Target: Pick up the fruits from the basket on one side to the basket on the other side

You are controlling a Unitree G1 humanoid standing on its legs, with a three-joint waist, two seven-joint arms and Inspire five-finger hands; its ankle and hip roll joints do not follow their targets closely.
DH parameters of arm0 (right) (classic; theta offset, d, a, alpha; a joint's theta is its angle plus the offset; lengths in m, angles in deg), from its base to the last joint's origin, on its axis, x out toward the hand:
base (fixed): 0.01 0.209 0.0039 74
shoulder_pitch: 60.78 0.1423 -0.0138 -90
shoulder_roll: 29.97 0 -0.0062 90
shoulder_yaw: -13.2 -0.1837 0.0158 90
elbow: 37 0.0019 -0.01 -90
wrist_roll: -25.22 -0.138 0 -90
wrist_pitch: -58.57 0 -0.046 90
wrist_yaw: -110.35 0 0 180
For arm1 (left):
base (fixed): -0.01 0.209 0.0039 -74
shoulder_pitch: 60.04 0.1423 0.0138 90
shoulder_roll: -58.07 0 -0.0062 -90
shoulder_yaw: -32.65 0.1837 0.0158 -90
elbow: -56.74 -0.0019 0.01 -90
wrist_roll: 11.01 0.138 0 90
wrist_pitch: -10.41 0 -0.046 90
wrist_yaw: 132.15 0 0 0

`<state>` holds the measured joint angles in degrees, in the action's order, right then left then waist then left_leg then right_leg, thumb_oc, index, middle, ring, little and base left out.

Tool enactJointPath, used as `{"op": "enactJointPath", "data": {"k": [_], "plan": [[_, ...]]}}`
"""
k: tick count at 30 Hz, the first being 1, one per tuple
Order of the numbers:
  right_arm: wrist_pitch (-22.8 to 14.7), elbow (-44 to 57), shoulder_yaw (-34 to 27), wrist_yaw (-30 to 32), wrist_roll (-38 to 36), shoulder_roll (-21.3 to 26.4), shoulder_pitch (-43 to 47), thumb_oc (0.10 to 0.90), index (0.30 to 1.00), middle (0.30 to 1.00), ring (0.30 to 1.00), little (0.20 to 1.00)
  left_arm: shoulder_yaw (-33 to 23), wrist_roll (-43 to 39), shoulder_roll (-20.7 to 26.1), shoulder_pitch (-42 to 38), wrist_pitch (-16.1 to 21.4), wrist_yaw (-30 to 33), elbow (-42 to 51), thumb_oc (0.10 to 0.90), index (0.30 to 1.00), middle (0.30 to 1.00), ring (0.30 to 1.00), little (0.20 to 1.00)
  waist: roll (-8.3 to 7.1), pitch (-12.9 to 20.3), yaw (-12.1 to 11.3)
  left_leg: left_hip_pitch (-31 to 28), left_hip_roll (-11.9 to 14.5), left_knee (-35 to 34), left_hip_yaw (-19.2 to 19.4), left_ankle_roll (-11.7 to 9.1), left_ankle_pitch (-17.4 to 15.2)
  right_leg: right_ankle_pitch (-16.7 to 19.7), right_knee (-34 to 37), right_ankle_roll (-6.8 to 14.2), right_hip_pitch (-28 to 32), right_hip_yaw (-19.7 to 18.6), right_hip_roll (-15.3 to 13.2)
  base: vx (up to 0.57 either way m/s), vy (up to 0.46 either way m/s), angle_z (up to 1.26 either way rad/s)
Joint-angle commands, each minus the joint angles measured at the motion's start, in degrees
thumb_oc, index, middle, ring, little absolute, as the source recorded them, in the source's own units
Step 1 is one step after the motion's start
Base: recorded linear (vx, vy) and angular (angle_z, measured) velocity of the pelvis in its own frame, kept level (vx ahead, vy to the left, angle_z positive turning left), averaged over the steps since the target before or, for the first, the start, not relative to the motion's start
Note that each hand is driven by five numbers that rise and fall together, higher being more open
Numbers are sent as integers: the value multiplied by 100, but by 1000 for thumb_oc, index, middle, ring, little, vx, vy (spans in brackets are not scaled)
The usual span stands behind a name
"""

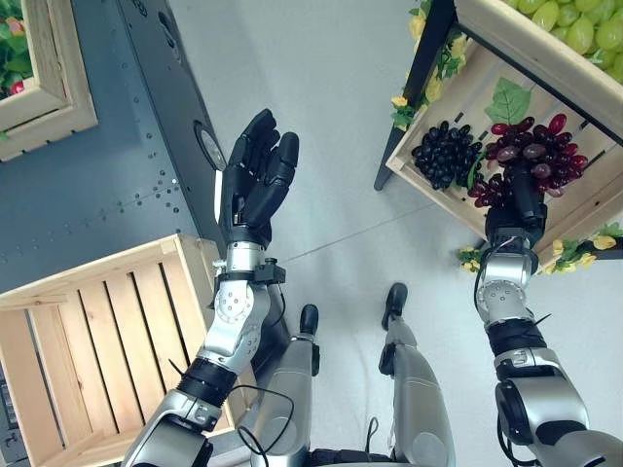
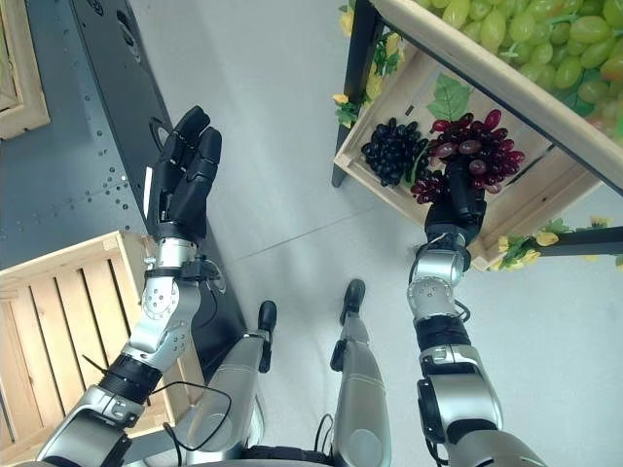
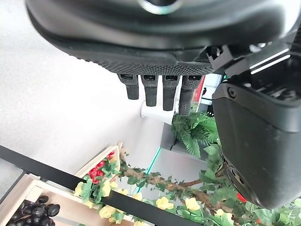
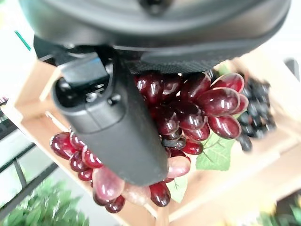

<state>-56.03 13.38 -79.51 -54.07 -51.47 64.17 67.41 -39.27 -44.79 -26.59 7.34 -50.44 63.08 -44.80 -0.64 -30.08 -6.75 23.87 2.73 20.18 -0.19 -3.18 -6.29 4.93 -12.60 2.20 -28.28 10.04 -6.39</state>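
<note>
Pick-up step: the right robot hand (image 1: 527, 202) reaches into the fruit crate (image 1: 458, 107), thumb pressed on the red grapes (image 1: 537, 148), finger closure not discernible; left robot hand (image 1: 255, 175) idle, fingers straight; next, probably lift and carry to the empty crate (image 1: 97, 331).
</note>
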Motion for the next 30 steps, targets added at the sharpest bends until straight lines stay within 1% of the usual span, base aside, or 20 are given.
{"op": "enactJointPath", "data": {"k": [1, 3, 6, 10, 12, 14, 18, 20, 25, 27, 30], "plan": [[-400, 410, -95, 159, 617, 988, 564, 800, 900, 900, 900, 900, 3, 106, 92, -563, 474, -123, 678, 800, 900, 900, 900, 900, 277, 29, 14, -394, -339, -1309, -162, 133, 773, -532, -296, 386, 647, 67, -170, 29, -46, -18], [-444, 367, -107, 318, 616, 1104, 556, 800, 900, 900, 900, 900, 10, 65, 174, -558, 442, -165, 703, 800, 900, 900, 900, 900, 243, 29, 5, -381, -323, -1319, -178, 134, 777, -516, -265, 390, 657, 89, -156, 27, -59, -10], [-398, 332, -129, 429, 677, 1206, 601, 800, 900, 900, 900, 900, 21, 22, 227, -566, 447, -202, 693, 800, 900, 900, 900, 900, 226, 29, 1, -377, -322, -1353, -184, 139, 787, -497, -219, 395, 665, 100, -141, 5, -13, -1], [-145, 311, -55, 623, 1002, 1268, 665, 800, 900, 900, 900, 900, 39, -30, 260, -604, 448, -264, 631, 800, 900, 900, 900, 900, 191, 29, -3, -354, -317, -1326, -193, 141, 776, -489, -215, 400, 660, 116, -138, 0, 0, 0], [-88, 294, 2, 619, 1070, 1289, 645, 800, 900, 900, 900, 900, 42, 5, 262, -602, 437, -261, 647, 800, 900, 900, 900, 900, 178, 29, -7, -357, -314, -1319, -196, 149, 770, -488, -215, 396, 666, 127, -135, 0, 0, 0], [47, 274, 8, 684, 1258, 1293, 590, 800, 900, 900, 900, 900, 32, 12, 286, -579, 400, -271, 693, 800, 900, 900, 900, 900, 157, 29, -14, -366, -306, -1305, -196, 148, 764, -489, -226, 399, 680, 137, -133, 25, -21, 5], [145, 217, 99, 784, 1470, 1352, 572, 800, 900, 900, 900, 900, 49, 42, 304, -588, 365, -250, 711, 800, 900, 900, 900, 900, 128, 29, -19, -382, -290, -1309, -214, 145, 764, -473, -194, 402, 717, 162, -131, 15, -27, 6], [240, 203, 122, 832, 1721, 1395, 575, 800, 900, 900, 900, 900, 48, 24, 344, -586, 368, -278, 695, 800, 900, 900, 900, 900, 106, 29, -24, -400, -282, -1324, -223, 146, 759, -470, -181, 409, 735, 175, -121, 7, -32, 2], [344, 243, 317, 1315, 2802, 1580, 638, 800, 900, 900, 900, 900, 15, 23, 365, -561, 336, -338, 741, 800, 900, 900, 900, 900, 72, 29, -30, -429, -269, -1345, -220, 154, 762, -446, -134, 415, 776, 191, -104, 0, 0, 0], [353, 319, 352, 1281, 2839, 1607, 633, 800, 900, 900, 900, 900, 2, 34, 355, -534, 332, -344, 757, 800, 900, 900, 900, 900, 67, 29, -26, -450, -268, -1343, -222, 159, 756, -445, -123, 413, 797, 183, -103, 0, 0, 0], [330, 681, 437, 1010, 3474, 1565, 592, 800, 900, 900, 900, 900, -46, 23, 337, -484, 329, -342, 822, 800, 900, 900, 900, 900, 82, 29, -17, -526, -274, -1377, -211, 172, 747, -456, -95, 420, 863, 160, -110, -5, 42, -1]]}}
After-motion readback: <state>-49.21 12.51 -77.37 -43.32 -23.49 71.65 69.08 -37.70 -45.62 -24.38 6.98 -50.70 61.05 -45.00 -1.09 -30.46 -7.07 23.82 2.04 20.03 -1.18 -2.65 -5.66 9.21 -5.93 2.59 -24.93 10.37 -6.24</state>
